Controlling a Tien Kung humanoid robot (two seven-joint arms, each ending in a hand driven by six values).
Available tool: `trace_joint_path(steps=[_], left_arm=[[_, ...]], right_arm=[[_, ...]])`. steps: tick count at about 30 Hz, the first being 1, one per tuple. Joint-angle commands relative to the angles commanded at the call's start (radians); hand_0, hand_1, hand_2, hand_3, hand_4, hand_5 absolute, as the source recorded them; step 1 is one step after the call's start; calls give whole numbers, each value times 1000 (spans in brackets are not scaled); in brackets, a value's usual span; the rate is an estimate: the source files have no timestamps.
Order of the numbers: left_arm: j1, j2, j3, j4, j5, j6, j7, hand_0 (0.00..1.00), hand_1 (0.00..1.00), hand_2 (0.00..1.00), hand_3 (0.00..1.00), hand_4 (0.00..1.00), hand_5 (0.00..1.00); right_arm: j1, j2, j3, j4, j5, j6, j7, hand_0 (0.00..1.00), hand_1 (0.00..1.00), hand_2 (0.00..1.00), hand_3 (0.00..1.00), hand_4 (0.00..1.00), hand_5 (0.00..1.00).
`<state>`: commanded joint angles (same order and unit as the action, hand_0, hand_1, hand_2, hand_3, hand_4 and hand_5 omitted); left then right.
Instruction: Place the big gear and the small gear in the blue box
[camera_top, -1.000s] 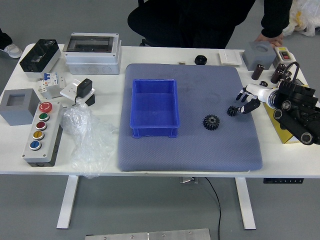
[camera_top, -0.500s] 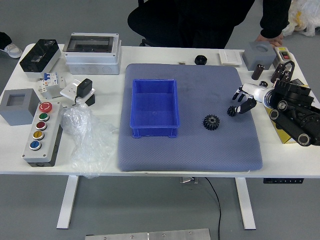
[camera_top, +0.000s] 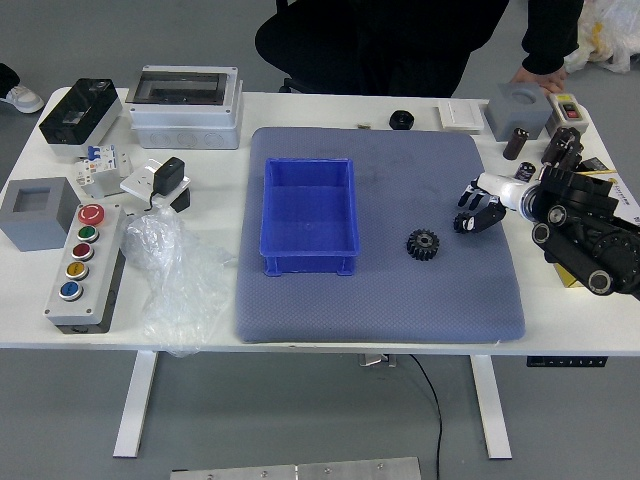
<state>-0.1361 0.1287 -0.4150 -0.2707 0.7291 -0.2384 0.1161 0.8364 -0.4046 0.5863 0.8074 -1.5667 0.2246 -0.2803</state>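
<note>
While both gears lie outside the blue box (camera_top: 310, 263), the step in hand looks to be the pick-up of the small gear (camera_top: 461, 223), the first of the two to be moved. It sits on the right part of the blue-grey mat (camera_top: 380, 315), and the robot's right hand (camera_top: 503, 190) reaches in to it from the right. The fingers are parted and bent a little, the thumb apart from them on the near side, with the gear at their tips; the hand looks released rather than clasped, though whether a fingertip touches the gear cannot be told. The next move seems to call for bringing thumb and fingers together low on the gear's sides, then a straight lift and a carry to the left, high enough to pass over the box's right wall. Because the gear is small and toothed, a pinch too near its top could tip it or push it over the mat. The big gear (camera_top: 422, 244) lies on the mat between the small gear and the box, somewhat nearer the robot, so the carry should pass over it or on its far side; it would be the second pick. At the far right, a person's hand (camera_top: 541, 80) rests by the grey box (camera_top: 518, 110), well apart from both gears, and appears to take no part in the work.
</note>
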Motion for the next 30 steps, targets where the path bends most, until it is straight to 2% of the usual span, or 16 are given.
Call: trace_joint_path(steps=[8,21,30], left_arm=[[-1,-1,1,0,0,0,0,859,827,827,779,595,371],[4,1,1,0,-1,-2,2,859,826,827,779,594,372],[7,3,0,0,0,-3,3,859,826,827,779,594,371]], right_arm=[[-2,2,-9,-6,5,2,1,572,555,738,725,664,179],[23,-26,-12,11,-3,13,-9,582,557,745,726,667,181],[14,-26,-13,24,-7,18,-15,582,560,745,729,667,182]])
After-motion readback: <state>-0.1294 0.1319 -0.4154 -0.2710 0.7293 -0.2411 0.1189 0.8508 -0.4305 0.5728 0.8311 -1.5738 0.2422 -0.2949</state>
